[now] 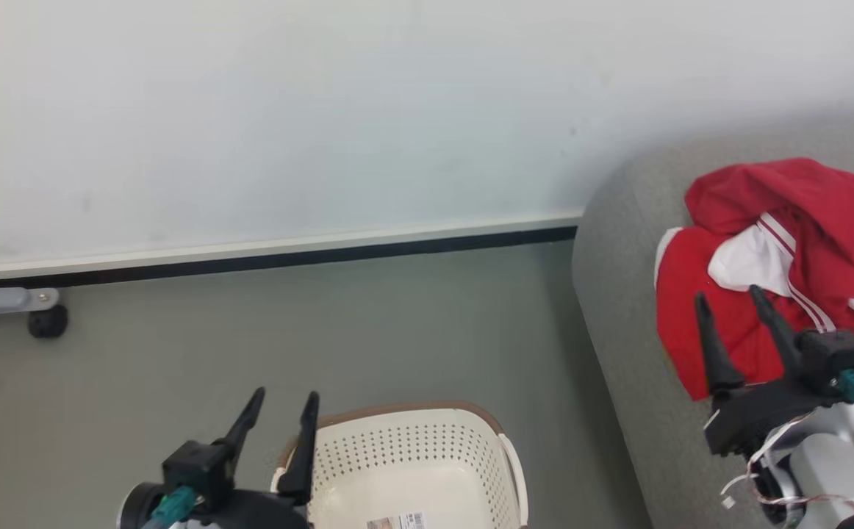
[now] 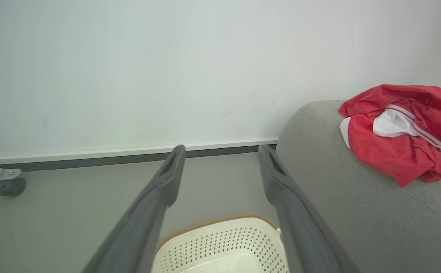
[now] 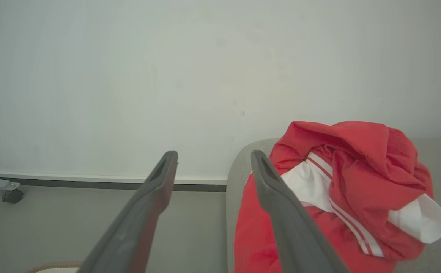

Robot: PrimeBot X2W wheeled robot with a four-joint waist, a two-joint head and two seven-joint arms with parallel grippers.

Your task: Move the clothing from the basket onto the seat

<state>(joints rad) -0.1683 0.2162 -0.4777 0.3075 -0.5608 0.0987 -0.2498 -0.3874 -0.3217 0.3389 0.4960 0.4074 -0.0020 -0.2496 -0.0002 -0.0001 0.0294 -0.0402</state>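
We see the clothing lying in one crumpled red heap on the seat, at the right of the head view, near the cushion's rounded corner. White panels and thin white stripes show among the red folds, and one edge of the heap droops toward the seat's front side. We cannot tell from the bundle where one garment ends and the other begins.

The basket stands on the grey floor just beside the seat, at the bottom of the head view. The part of its inside we can see shows the pale bottom and a printed label.

The right gripper hangs over the seat with its two fingers spread apart and nothing between them, their tips in front of the red fabric. Whether they touch the cloth, we cannot tell. The left gripper sits above the basket's near-left rim, its fingers likewise parted and holding nothing.

Behind everything runs a pale wall with a dark baseboard strip, and a small black caster rests on the floor at the far left
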